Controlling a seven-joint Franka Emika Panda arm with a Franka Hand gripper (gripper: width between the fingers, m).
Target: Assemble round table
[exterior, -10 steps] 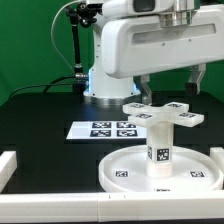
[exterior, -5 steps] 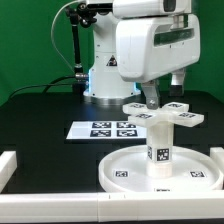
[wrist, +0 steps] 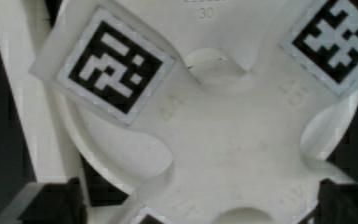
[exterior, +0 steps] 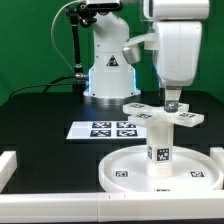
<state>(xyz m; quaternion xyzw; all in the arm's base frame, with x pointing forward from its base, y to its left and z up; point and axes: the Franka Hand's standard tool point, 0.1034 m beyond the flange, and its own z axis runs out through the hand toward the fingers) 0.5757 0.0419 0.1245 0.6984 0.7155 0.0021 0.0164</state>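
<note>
- The black counter (exterior: 40, 110) carries everything; the jaws (exterior: 172, 103) hang above its near side on the exterior view's right.
- The large white plastic rimmed round disc (exterior: 130, 172) lies flat on the counter, below the jaws and a little nearer the camera.
- The short thick white plastic cylinder (exterior: 159, 143) stands upright at the disc's centre, directly under the jaws' reach.
- The small white cross-shaped plastic piece (exterior: 150, 108) sits level on top of the cylinder; the jaws stand open over it, one finger on each side.
- Handling, as a judgement: rigid, light, smooth plastic that could slip; a pinch across one cross arm's narrow flanks looks the surest hold.
- The jaws are spread, not pinching an arm, though their tips are tiny in the exterior view, and the cross fills much of the wrist view.
</note>
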